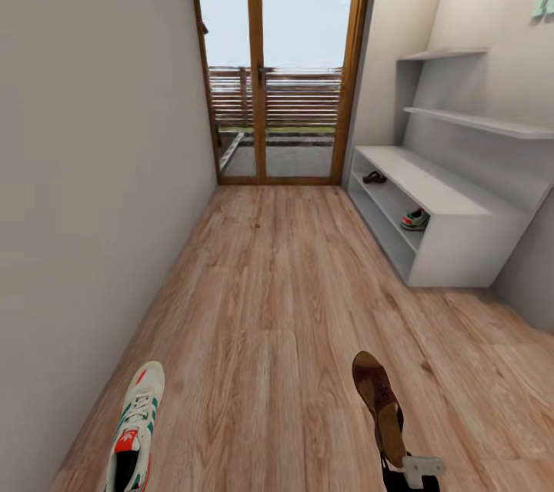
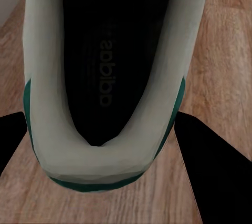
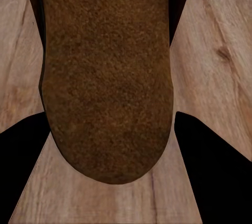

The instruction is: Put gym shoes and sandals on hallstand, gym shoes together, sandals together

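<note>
Your left tool grips 1 sneaker, your right tool 1 sandal, both pointing ahead; the rack, holding their mates, lies ahead-right, nearer your right tool.

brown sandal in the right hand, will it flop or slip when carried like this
The flat dark brown leather sandal probably stays fairly stiff: it juts forward from the right hand without sagging. Being slim, it is likely light. Held by its heel end alone, it may pivot; the fuzzy insole suggests decent grip.
</note>
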Controlling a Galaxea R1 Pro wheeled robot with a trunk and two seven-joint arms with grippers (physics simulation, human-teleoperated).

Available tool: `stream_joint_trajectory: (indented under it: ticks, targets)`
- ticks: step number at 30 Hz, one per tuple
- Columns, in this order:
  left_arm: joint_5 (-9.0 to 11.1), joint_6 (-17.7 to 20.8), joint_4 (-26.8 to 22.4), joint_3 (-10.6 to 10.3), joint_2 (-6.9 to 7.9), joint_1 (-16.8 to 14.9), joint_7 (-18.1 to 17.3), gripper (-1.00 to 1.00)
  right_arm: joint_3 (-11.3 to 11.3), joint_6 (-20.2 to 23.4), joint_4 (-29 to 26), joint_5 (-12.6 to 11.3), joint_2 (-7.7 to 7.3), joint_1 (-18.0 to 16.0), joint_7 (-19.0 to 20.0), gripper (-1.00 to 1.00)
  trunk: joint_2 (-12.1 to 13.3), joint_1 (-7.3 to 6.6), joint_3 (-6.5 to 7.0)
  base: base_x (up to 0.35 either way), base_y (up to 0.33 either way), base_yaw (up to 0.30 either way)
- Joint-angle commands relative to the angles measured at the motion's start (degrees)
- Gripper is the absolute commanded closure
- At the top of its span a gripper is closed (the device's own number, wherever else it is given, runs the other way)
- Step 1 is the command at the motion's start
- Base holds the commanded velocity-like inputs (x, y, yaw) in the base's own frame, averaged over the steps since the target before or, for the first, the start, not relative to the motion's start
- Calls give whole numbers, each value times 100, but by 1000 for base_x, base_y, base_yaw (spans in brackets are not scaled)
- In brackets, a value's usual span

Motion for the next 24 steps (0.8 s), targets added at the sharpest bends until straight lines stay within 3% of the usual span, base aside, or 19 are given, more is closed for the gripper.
stream_joint_trajectory:
  ticks: [1,24]
  targets:
    - [-49,-25,2,47,-3,-7,-25,100,9,-6,3,49,-1,-4,-48,100,-2,2,-5,339,0,0]
    - [-40,-27,2,58,23,-6,-19,100,15,0,10,53,-5,-4,-42,100,-2,2,-5,340,0,0]
